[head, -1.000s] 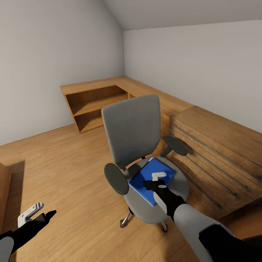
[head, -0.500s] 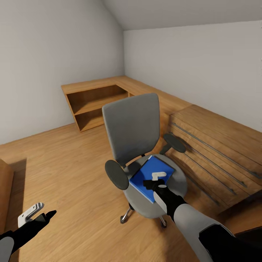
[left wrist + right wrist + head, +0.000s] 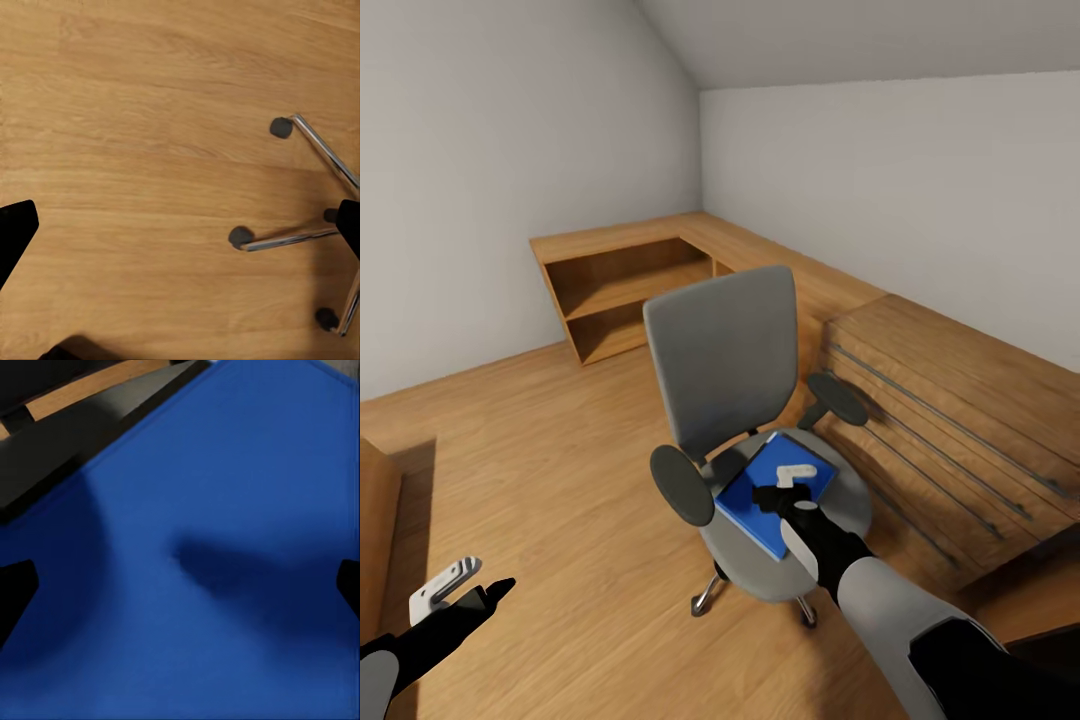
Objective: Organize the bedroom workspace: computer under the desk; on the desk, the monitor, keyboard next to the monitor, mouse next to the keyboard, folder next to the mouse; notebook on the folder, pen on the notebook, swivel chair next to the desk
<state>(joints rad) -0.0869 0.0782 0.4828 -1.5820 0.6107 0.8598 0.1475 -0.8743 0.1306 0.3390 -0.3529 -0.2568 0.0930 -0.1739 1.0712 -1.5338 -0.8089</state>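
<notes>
The right arm reaches forward and down over the swivel chair (image 3: 750, 400), its gripper (image 3: 788, 485) poised just above the blue folder (image 3: 755, 500) that lies flat on the grey seat. In the right wrist view the two fingertips (image 3: 15, 589) stand wide apart at either side with only the folder (image 3: 217, 555) between them, nothing held; whether they touch the cover cannot be told. The left arm hangs low at the robot's left side, its gripper (image 3: 465, 590) over bare wood floor (image 3: 540, 480), fingertips (image 3: 13, 229) spread wide and empty; the chair's chrome legs (image 3: 315, 187) and castors lie nearby. One folder corner reaches toward the seat's front edge, another toward the right armrest (image 3: 838, 398). A wooden chest of drawers (image 3: 950, 420) stands close on the chair's right; open floor spreads to its left, up to the low corner shelf (image 3: 625, 285).
</notes>
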